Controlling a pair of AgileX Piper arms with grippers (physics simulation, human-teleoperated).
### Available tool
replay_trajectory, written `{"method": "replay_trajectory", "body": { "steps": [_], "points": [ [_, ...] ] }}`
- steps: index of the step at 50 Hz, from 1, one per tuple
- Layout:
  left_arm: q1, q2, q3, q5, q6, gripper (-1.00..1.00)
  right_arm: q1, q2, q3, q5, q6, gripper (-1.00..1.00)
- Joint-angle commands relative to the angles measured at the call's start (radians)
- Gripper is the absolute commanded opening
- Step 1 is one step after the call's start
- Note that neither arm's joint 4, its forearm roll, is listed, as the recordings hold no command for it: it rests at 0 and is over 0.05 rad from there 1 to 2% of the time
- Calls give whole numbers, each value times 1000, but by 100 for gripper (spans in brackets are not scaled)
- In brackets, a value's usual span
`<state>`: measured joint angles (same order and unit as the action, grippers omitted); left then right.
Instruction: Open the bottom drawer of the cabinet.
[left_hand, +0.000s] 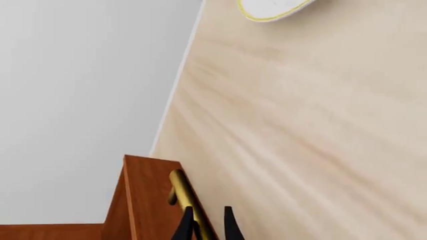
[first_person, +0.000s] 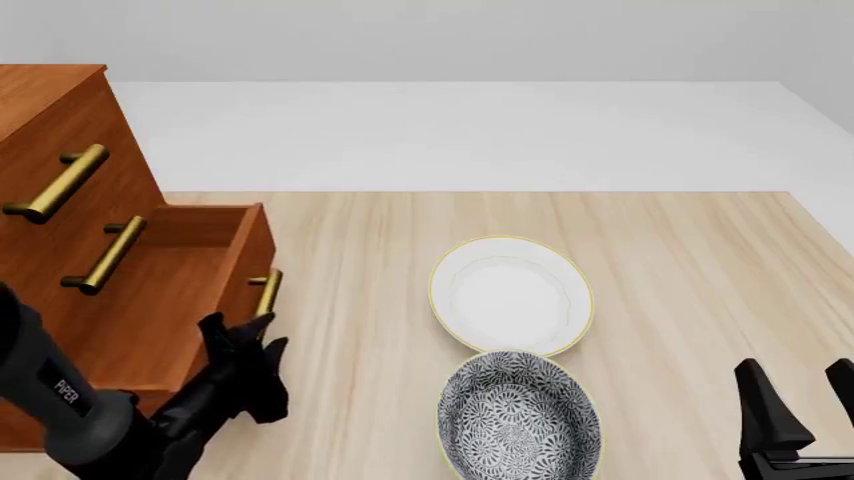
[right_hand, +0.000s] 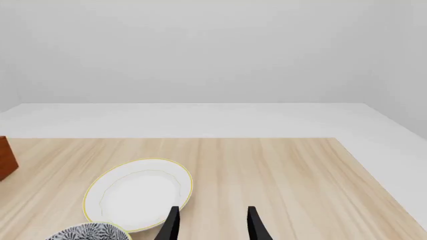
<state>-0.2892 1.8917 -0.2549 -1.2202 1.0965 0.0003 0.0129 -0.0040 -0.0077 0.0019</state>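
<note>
I count one cabinet (first_person: 54, 130) with three drawers and three brass handles, two bowls, and my two grippers. The cabinet stands at the left edge of the table (first_person: 694, 260), its front facing right across the tabletop. The bottom drawer (first_person: 200, 270) is pulled out toward the right, well clear of the two shut drawers above it, so its long axis runs out from the cabinet front. Its handle (first_person: 268, 292) lies along the drawer front, pointing away from me and toward me in the front view. The drawer's inside shows bare wood; I see nothing in it.

My left gripper (first_person: 247, 335) is at the near end of that handle. In the left wrist view the two dark fingers (left_hand: 230, 225) sit on either side of the brass bar with a gap wider than the bar, not closed around it.

The white bowl (first_person: 510, 294) with a yellow rim sits mid-table, holding nothing. The patterned dark bowl (first_person: 518, 418) sits just nearer to me, its rim touching or almost touching the white one, also holding nothing.

My right gripper (first_person: 798, 400) hangs at the near right, jaws spread apart, holding nothing.
</note>
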Motion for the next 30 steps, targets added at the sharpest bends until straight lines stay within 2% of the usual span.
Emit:
{"method": "replay_trajectory", "body": {
  "steps": [1,2,3,9,10,12,14,15,17,24,27,28,29,30],
  "points": [
    [-32,29,-47,1,-66,-100,0,0,0,0,0,100],
    [-27,-9,-35,11,-92,-100,0,0,0,0,0,100],
    [-43,-68,-41,76,-139,100,0,0,0,0,0,100],
    [-58,-226,28,79,-146,100,0,0,0,0,0,100],
    [-73,-285,35,116,-160,100,0,0,0,0,0,100],
    [-81,-443,26,258,-244,100,0,0,0,0,0,100],
    [-73,-560,31,336,-284,100,0,0,0,0,0,100],
    [-69,-629,47,358,-281,100,0,0,0,0,0,100],
    [-70,-678,71,359,-251,100,0,0,0,0,0,100],
    [-85,-1017,61,632,-256,100,0,0,0,0,0,100],
    [-112,-1074,17,737,-288,100,0,0,0,0,0,100],
    [-104,-1101,6,772,-295,100,0,0,0,0,0,100],
    [-7,-1193,-32,894,-392,100,0,0,0,0,0,100],
    [69,-1260,-59,974,-444,100,0,0,0,0,0,100]
  ]
}}
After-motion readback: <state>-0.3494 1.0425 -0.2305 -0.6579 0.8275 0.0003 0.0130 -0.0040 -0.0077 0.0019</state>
